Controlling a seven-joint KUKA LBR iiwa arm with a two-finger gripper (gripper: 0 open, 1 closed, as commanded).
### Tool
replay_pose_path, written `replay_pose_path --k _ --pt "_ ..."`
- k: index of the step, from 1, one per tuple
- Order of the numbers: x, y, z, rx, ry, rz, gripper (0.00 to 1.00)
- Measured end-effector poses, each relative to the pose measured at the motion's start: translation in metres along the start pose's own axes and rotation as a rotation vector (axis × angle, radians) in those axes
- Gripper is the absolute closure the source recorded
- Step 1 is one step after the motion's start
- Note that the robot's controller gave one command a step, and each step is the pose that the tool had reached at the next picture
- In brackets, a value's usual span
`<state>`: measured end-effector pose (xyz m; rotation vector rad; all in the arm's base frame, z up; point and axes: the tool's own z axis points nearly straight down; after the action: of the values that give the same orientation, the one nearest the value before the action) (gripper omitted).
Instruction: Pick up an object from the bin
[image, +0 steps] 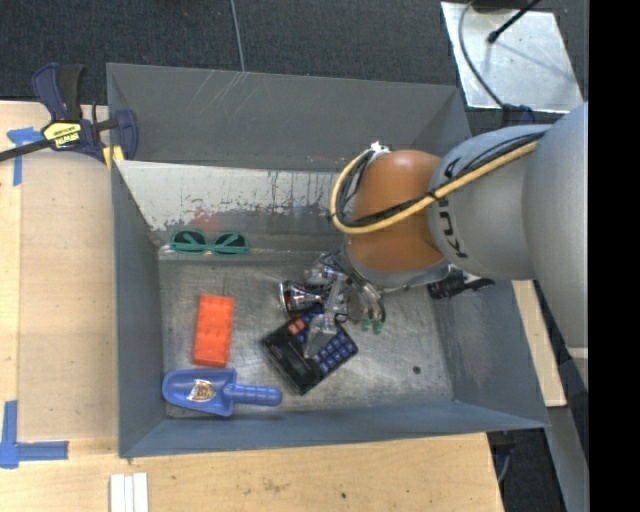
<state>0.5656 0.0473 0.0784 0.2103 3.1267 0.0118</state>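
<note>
From my station I see the gripper (336, 300) low over the middle of the bin (135, 330), right above a small heap where a black remote-like device (288, 360) lies tilted beside a blue keypad piece (337, 350). I cannot tell whether it is released or clenched. Well apart to the left lie an orange block (213, 329), a blue scoop (215, 391) near me, and green glasses (208, 242) at the far wall.

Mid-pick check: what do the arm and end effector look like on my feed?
A bulky silver-grey arm with black lettering ends in a rounded orange cover. A yellow cable beside a black one loops over that cover. Below sits a small metallic end effector.
</note>
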Motion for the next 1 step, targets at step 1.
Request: replay_pose_path --k 1 --pt "-0.0167 0.0081 0.0016 0.014 0.008 -0.120 0.00"
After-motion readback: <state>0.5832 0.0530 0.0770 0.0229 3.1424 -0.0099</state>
